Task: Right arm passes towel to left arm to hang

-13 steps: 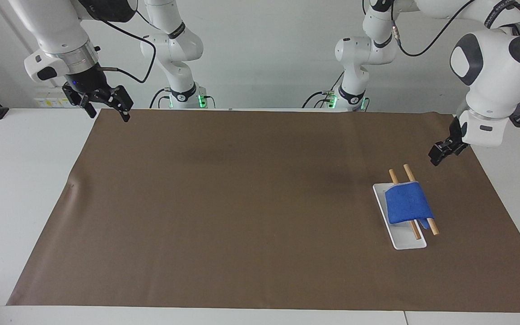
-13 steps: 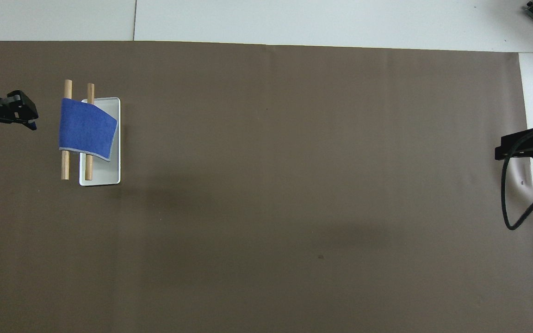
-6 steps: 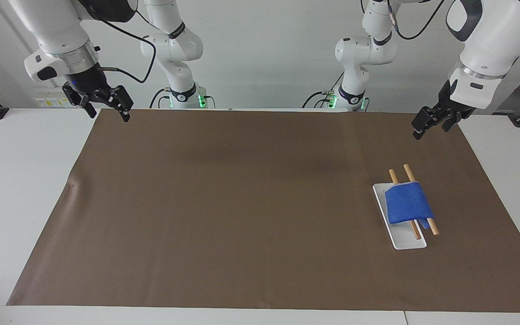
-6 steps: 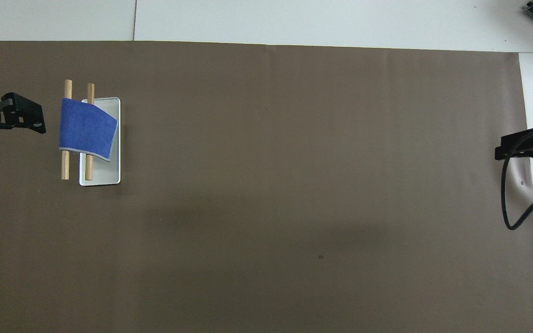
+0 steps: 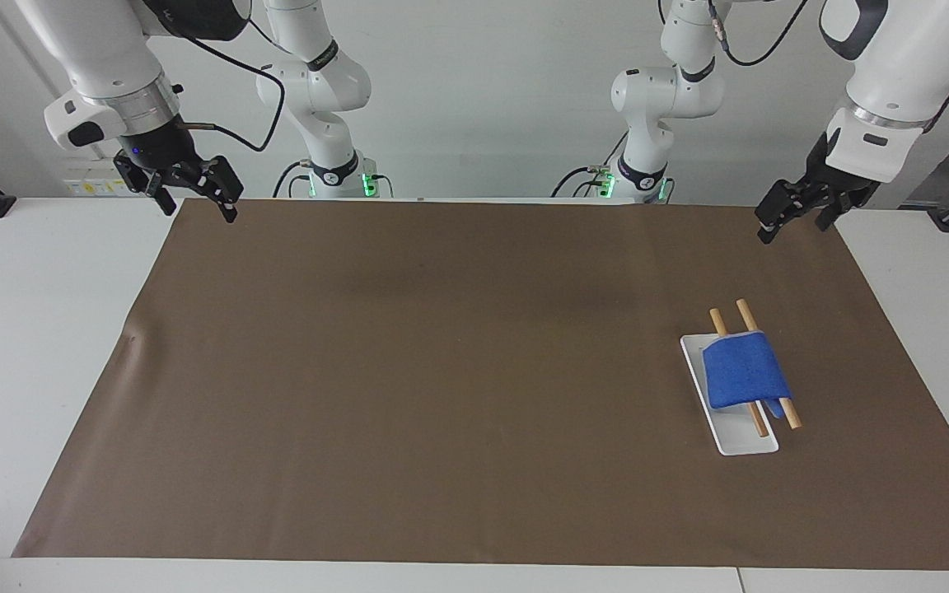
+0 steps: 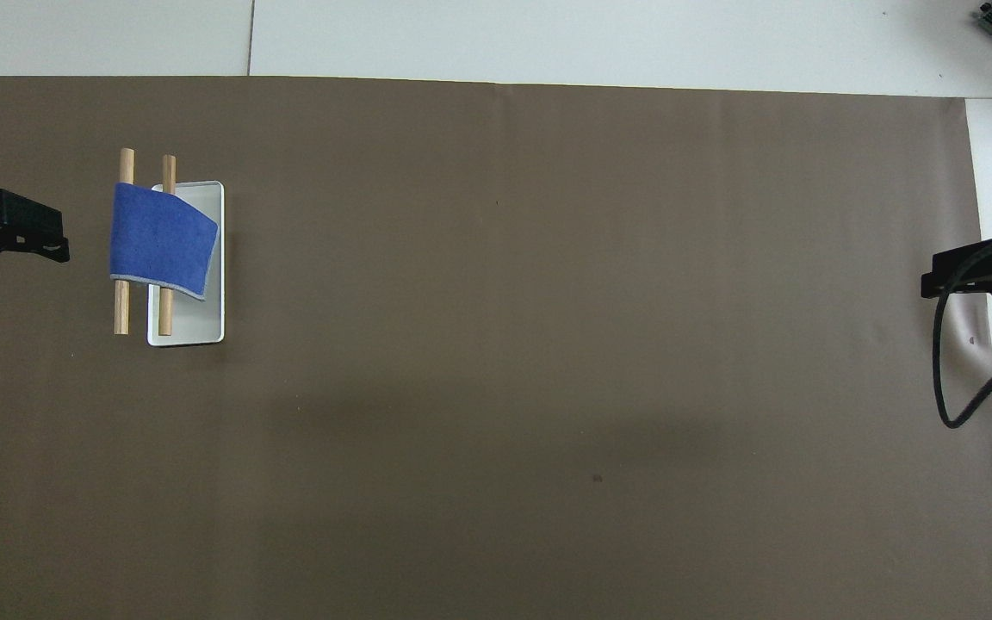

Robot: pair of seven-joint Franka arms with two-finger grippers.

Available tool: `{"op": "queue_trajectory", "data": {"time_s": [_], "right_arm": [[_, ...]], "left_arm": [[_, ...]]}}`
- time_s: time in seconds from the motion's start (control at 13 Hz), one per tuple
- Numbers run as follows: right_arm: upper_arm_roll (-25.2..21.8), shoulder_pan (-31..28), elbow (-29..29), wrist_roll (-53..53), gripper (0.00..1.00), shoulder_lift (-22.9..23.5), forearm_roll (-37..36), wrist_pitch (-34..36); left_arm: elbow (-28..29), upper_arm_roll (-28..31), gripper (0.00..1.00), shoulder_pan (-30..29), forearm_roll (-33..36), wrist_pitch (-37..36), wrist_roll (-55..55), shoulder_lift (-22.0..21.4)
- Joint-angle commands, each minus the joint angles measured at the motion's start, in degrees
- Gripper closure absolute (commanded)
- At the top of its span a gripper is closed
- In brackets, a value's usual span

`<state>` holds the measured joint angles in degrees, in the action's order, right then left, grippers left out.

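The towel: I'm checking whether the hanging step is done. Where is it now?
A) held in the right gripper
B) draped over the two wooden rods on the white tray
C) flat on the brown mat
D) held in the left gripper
B: the towel lies draped across both wooden rods over the white tray, with neither gripper touching it.

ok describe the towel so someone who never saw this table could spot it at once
Start from the brown mat covering the table and go toward the left arm's end, where a white tray lies. The towel is draped over two wooden rods above that tray. It is the only blue thing there, small, rectangular and soft.
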<state>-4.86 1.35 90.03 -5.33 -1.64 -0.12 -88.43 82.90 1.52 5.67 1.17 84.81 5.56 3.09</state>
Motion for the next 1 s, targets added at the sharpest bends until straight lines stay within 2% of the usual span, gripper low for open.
{"op": "queue_trajectory", "data": {"time_s": [0.0, 0.92], "right_arm": [[-0.1, 0.0, 0.0, 1.0, 0.0, 0.0, -0.4, 0.7], [-0.1, 0.0, 0.0, 1.0, 0.0, -0.1, -0.4, 0.7]], "left_arm": [[1.9, 0.1, 0.0, -0.3, -0.7, 0.3, -1.4, -1.7], [1.9, 0.1, 0.0, -0.4, -0.5, 1.9, -1.9, -1.6]]}}
